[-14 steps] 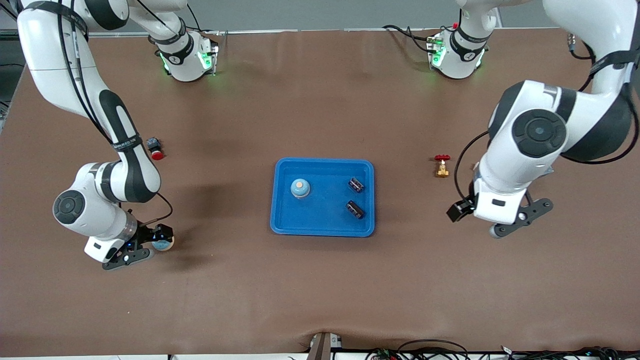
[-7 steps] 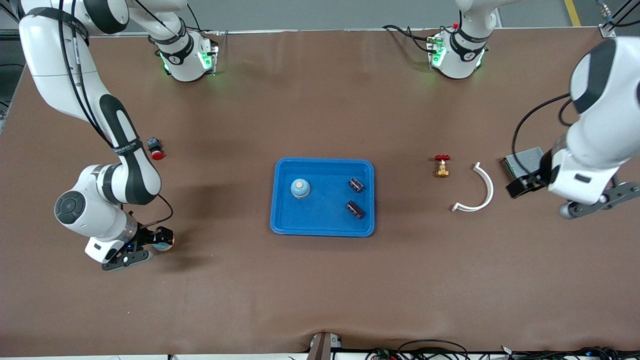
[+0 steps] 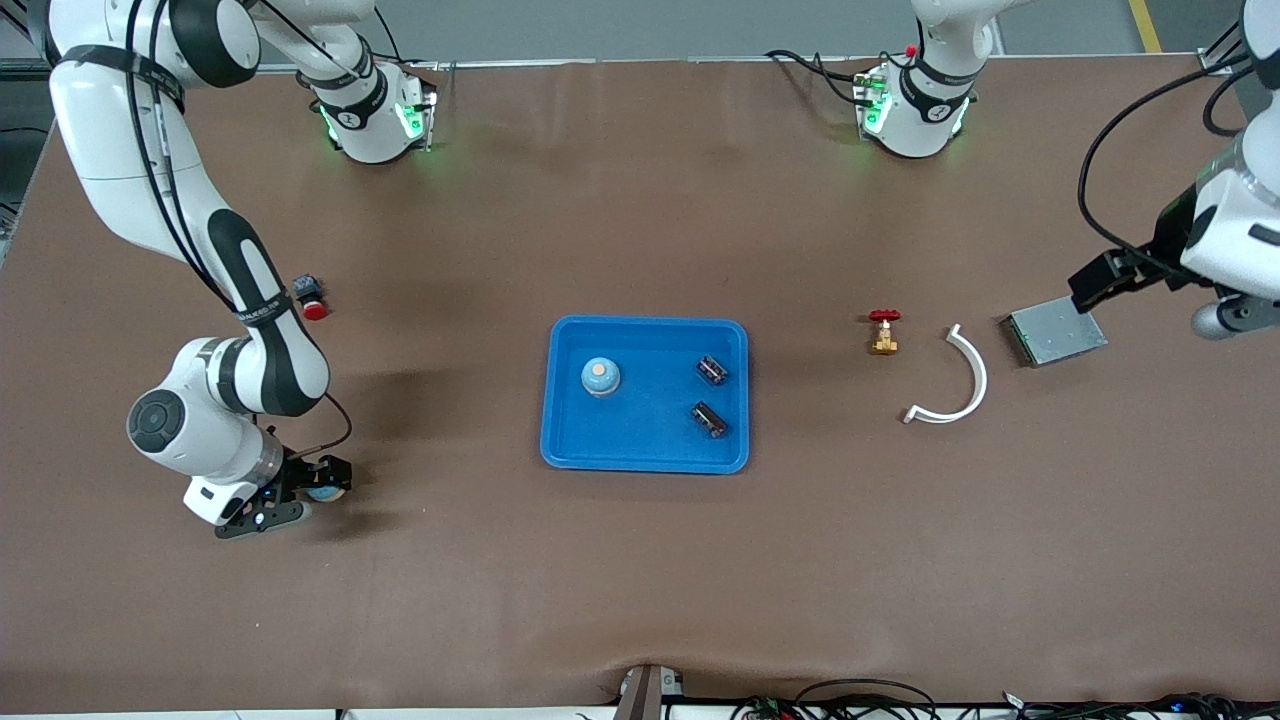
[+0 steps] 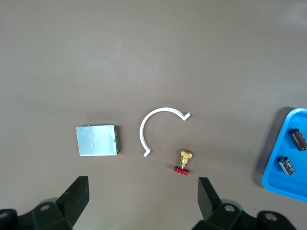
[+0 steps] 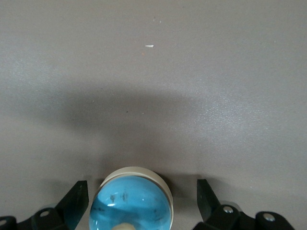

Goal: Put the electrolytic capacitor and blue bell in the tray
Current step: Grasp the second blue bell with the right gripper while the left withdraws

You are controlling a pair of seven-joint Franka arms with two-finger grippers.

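Your right gripper [image 3: 300,495] sits low near the counter's right-arm end, jaws spread around a blue bell [image 5: 131,199], not pinching yet. I'd guess that dome's slick and rigid, so grab low at the base rim. Another bell and two capacitors [image 3: 711,394] lie in the tray [image 3: 645,455] mid-counter. Left gripper [image 4: 141,201] moves, jaws spread.

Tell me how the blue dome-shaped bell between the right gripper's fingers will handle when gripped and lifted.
The blue dome-shaped bell looks glossy and rounded, so the open right gripper may slip upward off the dome unless its fingers close low, near the pale base rim. That wide flat base suggests it will sit steadily rather than roll. It is probably rigid and small enough to lift easily.
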